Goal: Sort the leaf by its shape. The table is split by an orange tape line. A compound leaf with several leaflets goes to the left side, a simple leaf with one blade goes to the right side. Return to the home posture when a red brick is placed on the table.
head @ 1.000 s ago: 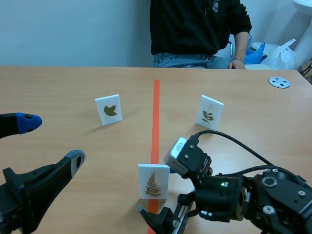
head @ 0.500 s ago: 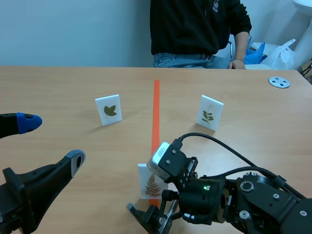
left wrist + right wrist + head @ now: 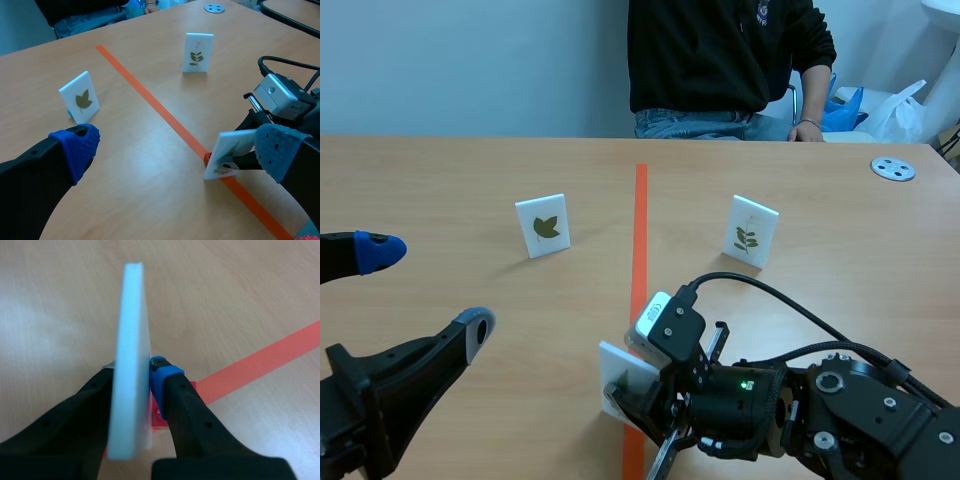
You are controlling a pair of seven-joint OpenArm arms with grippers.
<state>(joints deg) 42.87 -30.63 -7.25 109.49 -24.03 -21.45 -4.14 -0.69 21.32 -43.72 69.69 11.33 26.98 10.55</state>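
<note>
Between right jaws: tilted white fern-leaf card [image 3: 221, 150].

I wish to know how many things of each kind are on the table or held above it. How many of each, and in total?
White leaf cards: 3, one of them held in the right pincer.
Round grey disc: 1.
Total: 4.

Finish check at the orange tape [image 3: 640, 230].
You have a smooth, matt white card [image 3: 131, 365], rigid like plastic; tape matt; table [image 3: 470, 170] either side wood-grain, faint sheen; pads [image 3: 162, 376] on the card dotted, rubbery.
</note>
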